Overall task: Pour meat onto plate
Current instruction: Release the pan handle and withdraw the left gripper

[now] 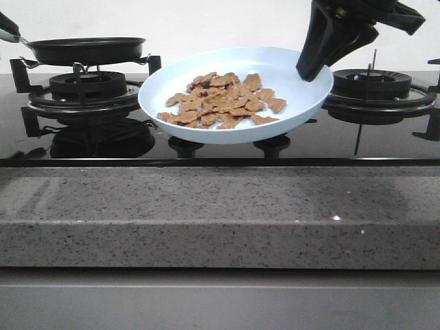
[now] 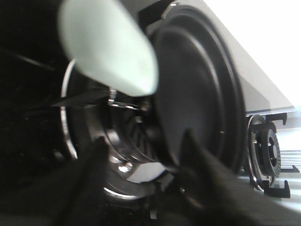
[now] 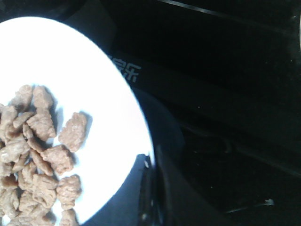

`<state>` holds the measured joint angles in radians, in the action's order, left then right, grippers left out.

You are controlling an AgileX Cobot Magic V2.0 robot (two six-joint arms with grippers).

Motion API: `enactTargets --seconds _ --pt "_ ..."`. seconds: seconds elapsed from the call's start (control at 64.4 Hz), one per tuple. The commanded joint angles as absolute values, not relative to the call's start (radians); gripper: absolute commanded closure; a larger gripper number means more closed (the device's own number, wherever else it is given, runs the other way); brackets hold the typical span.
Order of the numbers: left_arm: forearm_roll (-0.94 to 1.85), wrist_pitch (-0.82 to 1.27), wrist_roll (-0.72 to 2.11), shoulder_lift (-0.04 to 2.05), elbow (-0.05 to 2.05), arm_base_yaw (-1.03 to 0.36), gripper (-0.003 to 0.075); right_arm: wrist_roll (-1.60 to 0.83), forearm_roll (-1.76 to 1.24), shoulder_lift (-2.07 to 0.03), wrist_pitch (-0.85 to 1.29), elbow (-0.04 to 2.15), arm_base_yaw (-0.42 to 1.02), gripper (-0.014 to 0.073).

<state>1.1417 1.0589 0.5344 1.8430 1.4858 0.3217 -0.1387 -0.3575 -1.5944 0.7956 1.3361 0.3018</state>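
At frame centre, the meat lies on the plate; the right gripper clamps its upper-right rim.

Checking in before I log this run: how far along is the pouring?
The pouring looks done: the meat lies on the plate, and the pan sits level on the left burner. The right end effector holds the plate's rim, tilted above the stove. Left: setting the plate down.

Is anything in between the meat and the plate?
No. The meat already lies in a pile right on the pale-blue plate, which the right gripper holds by its rim, tilted above the stove.
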Motion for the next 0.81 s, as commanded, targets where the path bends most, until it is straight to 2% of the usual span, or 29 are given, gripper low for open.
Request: enactTargets --seconds 0.0,0.062,0.093,0.435,0.606,0.792 --pt "1.183 1.076 0.537 1.756 1.516 0.321 0.0601 -0.143 -0.383 -1.551 0.756 1.364 0.299 0.0654" --pt "1.175 1.078 0.537 1.745 1.516 0.321 0.0715 -0.143 -0.383 -1.551 0.756 1.364 0.299 0.0654" --pt "1.168 1.080 0.537 1.739 1.516 0.321 0.0742 -0.143 -0.383 -1.551 0.756 1.364 0.299 0.0654" --pt "1.074 1.090 0.568 1.611 1.501 0.284 0.0741 -0.143 -0.383 -1.551 0.756 1.364 0.299 0.0654" --pt "0.818 0.885 0.554 1.450 1.449 0.166 0.0741 -0.143 -0.383 -1.551 0.756 1.364 0.299 0.0654" --pt "0.542 0.654 0.448 1.255 1.300 -0.021 0.0741 -0.143 -0.383 -1.551 0.756 1.364 0.299 0.0654"
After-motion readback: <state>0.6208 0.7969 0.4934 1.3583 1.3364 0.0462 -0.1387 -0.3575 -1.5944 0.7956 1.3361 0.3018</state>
